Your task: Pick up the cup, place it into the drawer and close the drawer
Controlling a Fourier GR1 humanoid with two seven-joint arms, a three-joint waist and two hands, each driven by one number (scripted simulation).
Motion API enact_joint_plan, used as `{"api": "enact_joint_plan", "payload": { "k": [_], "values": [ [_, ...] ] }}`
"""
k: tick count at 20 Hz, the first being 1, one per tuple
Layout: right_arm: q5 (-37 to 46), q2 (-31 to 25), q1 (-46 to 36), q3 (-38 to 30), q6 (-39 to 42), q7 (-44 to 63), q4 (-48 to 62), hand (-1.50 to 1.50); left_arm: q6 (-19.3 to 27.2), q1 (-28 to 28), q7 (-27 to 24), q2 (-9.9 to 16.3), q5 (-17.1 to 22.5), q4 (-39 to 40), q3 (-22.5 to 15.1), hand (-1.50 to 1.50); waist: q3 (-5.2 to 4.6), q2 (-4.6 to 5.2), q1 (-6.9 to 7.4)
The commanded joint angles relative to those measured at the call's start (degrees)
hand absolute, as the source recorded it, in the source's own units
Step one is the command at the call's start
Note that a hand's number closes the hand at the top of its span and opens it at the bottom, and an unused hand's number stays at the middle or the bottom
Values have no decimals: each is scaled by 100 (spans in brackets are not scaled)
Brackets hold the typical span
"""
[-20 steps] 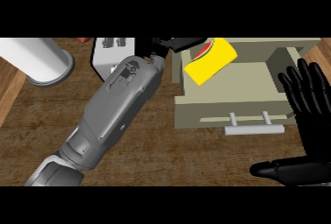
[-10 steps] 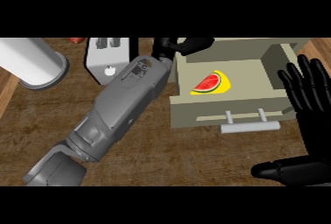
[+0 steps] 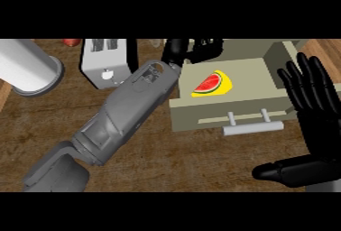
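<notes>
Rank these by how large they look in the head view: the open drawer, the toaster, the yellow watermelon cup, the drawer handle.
1. Open drawer
2. Toaster, though the picture's top cuts it off
3. Yellow watermelon cup and drawer handle: too alike to rank

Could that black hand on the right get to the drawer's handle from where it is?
Probably yes. The right hand stands open just beside the open drawer, and nothing lies between it and the handle on the drawer's front.

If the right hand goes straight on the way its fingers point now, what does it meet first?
Probably the raised right wall of the open drawer, just past the right hand fingertips, though depth is unclear.
</notes>
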Motion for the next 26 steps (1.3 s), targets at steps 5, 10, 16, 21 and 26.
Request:
{"api": "enact_joint_plan", "payload": {
  "k": [5, 10, 16, 21, 26],
  "values": [
    [-5, 101, -170, 152, -53, 63, -66, -150, 225, -36, -34, -1, 213, 141, -530, -150, -3, 41, -108],
    [-354, 34, -213, -88, 64, 37, 96, -150, 69, 36, -321, -1, 675, -139, -435, -150, -3, 28, -44],
    [-982, -112, 119, -436, 330, 94, -28, -150, -242, -49, -842, -1, 1121, -420, 6, -150, -5, -51, 225],
    [-1035, -130, 512, -305, 409, 251, -621, 150, -575, 186, -719, 113, 1167, -680, 264, -150, -11, -134, 479],
    [-570, -611, 633, -116, 951, 229, -573, 150, -395, 552, -610, 390, 1189, -1307, 449, -150, -12, -161, 604]
  ]
}}
